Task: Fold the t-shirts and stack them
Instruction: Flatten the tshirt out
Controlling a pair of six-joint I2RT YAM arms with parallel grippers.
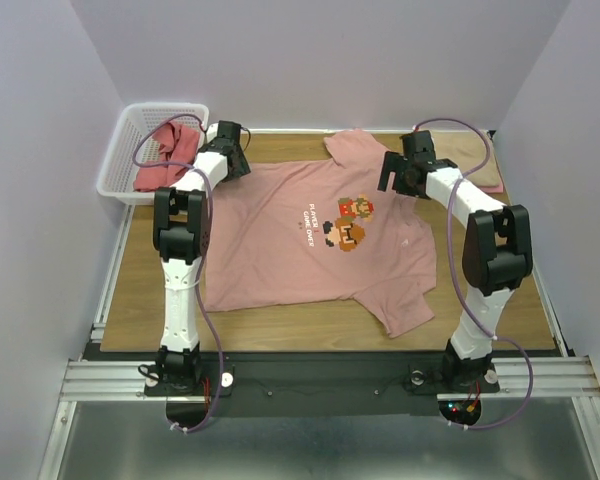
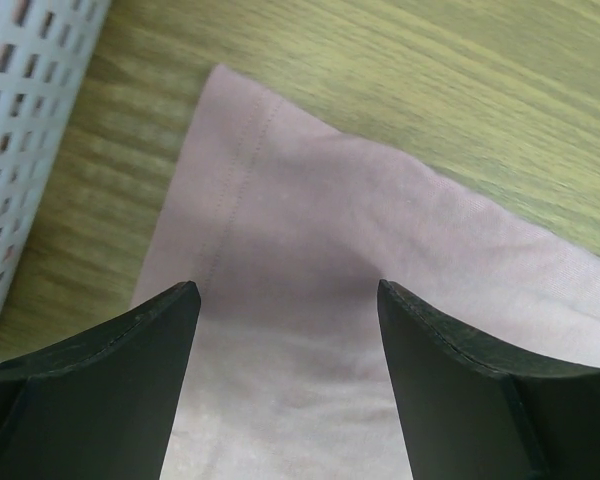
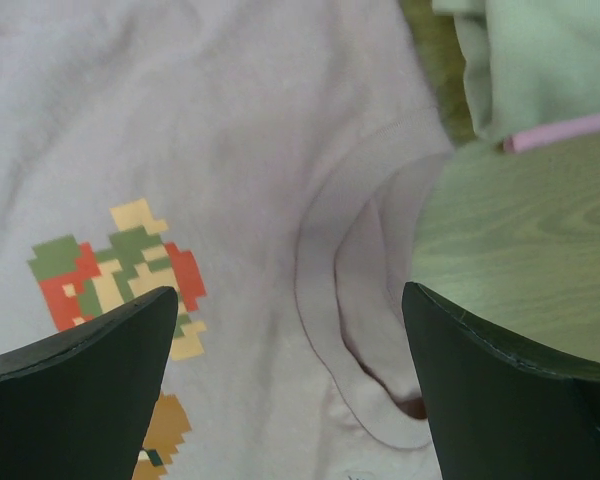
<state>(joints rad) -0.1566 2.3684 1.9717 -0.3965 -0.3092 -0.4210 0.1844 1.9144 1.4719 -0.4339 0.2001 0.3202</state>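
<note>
From above, the dusty pink t-shirt (image 1: 310,240) lies spread flat, print up, across the middle of the wooden bench (image 1: 140,290), with one sleeve reaching toward the near right. The left hand (image 1: 230,150) hangs over the shirt's far left corner, just beside the white basket (image 1: 120,150), which holds a coral-red t-shirt (image 1: 170,155). The right hand (image 1: 398,175) hangs over the shirt's right side, and a tan t-shirt (image 1: 480,165) lies at the far right edge of the bench. In the left wrist view the left hand (image 2: 285,300) is spread wide with nothing between its fingers, and below it is a stitched hem corner of the pink shirt (image 2: 360,230) on bare wood, the basket wall (image 2: 20,120) at the left. In the right wrist view the right hand (image 3: 290,300) is likewise parted and holds nothing, and it sits above the neckline (image 3: 325,300) and a pixel figure (image 3: 120,270), with the tan shirt (image 3: 540,60) just past the collar.
</note>
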